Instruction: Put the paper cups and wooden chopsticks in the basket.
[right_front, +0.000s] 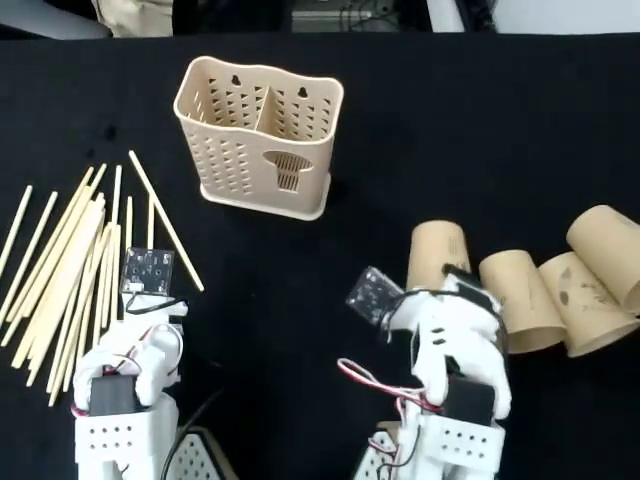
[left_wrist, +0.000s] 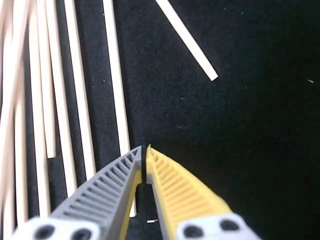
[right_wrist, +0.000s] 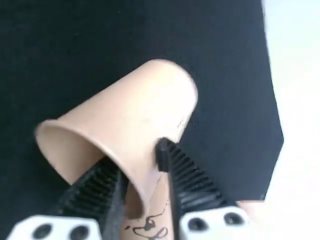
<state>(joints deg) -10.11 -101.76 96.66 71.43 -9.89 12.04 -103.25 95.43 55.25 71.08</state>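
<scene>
**Paper cup (right_wrist: 145, 110) pinched, lying right of the basket (right_front: 240, 160)**

Right gripper (right_wrist: 135, 160) is clamped on the cup's wall at the rim. The cup's on its side, arm-side and right of the basket, base pointing away from the arm. Left gripper (left_wrist: 145, 150) is closed on nothing, tips just beside the chopsticks (right_front: 70, 250) left of the basket.

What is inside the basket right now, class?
Both compartments of the basket reveal bare perforated inner walls; no chopsticks or paper cups stick out. Its front wall hides the floor.
</scene>
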